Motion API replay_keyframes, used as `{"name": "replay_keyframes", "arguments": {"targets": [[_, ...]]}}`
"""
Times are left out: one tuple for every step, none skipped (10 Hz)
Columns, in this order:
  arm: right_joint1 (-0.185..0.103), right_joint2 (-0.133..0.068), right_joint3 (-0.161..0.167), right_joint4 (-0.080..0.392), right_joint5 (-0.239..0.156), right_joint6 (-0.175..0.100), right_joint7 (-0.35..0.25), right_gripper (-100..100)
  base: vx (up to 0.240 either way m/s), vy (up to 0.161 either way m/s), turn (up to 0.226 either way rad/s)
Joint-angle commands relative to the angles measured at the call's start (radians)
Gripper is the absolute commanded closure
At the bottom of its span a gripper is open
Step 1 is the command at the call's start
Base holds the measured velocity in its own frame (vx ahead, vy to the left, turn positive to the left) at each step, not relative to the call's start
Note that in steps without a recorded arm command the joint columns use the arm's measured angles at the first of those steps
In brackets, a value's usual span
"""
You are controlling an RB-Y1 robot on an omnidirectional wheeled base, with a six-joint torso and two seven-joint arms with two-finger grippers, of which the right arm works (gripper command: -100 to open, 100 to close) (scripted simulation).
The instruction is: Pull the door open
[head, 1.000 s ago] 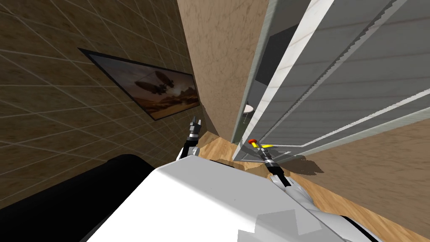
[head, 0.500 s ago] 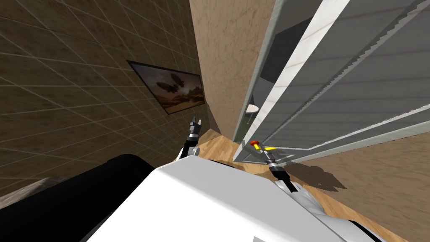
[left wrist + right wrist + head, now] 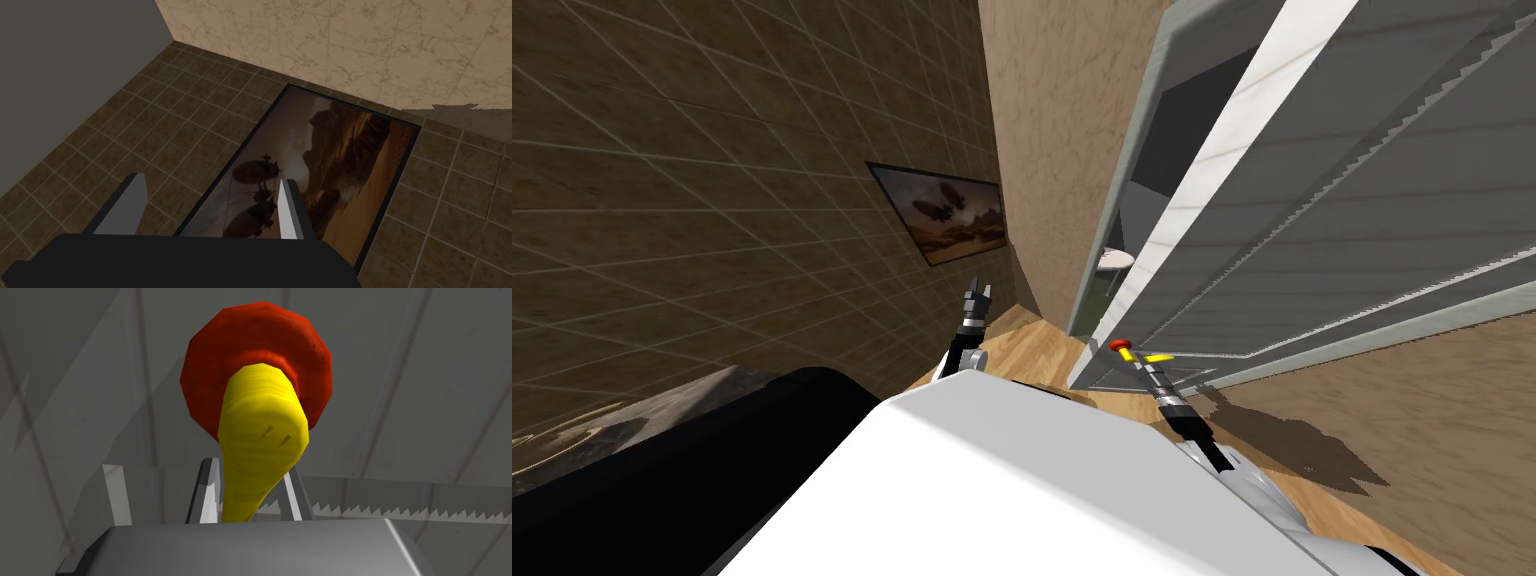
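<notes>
Door (image 3: 1342, 200), grey and panelled, stands ahead and to my right, already swung partway out of its frame (image 3: 1134, 170): a gap lies between its pale edge (image 3: 1212, 150) and the frame, and through it I see a room with a small white table (image 3: 1115, 259). I judge the latch free and the opening begun, but the gap is narrow and most of the swing is left to do. The right arm (image 3: 1180, 412) reaches across the wooden floor (image 3: 1032, 350) to the handle, low on the door near its free edge. The left arm (image 3: 967, 335) is raised beside the tiled wall, well apart from the door; the left jaws stand wide apart with nothing between them. The handle is a yellow lever (image 3: 260, 433) on a round red base (image 3: 312, 363). The right jaws are closed on the lever, one of the fingers (image 3: 207, 503) on each side of it, pressing near its middle. What remains, as I judge it, is to draw the lever back along the door's arc with the grip held firm; the lever tapers toward the jaws, so it could slip out under a hard pull
</notes>
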Motion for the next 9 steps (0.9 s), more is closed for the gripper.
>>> {"name": "replay_keyframes", "arguments": {"targets": [[0.015,-0.016,0.000,-0.009,-0.002,-0.021,-0.008,100,-0.145,-0.096,0.188],[0.011,-0.009,0.001,-0.007,-0.001,-0.011,-0.006,100,-0.067,-0.049,0.054],[0.017,-0.012,0.005,-0.004,0.001,-0.024,-0.010,100,-0.134,-0.070,0.195],[0.018,-0.013,0.005,-0.003,0.001,-0.027,-0.011,100,-0.203,-0.108,0.193],[0.020,-0.015,0.006,0.000,0.001,-0.034,-0.012,100,-0.197,-0.093,0.148],[0.022,-0.018,0.007,0.003,0.002,-0.043,-0.014,100,-0.207,-0.108,0.139],[0.024,-0.021,0.009,0.006,0.002,-0.051,-0.015,100,-0.205,-0.116,0.166],[0.026,-0.024,0.010,0.010,0.002,-0.059,-0.017,100,-0.200,-0.098,0.188],[0.027,-0.025,0.010,0.011,0.003,-0.063,-0.018,100,-0.171,-0.108,0.111]]}}
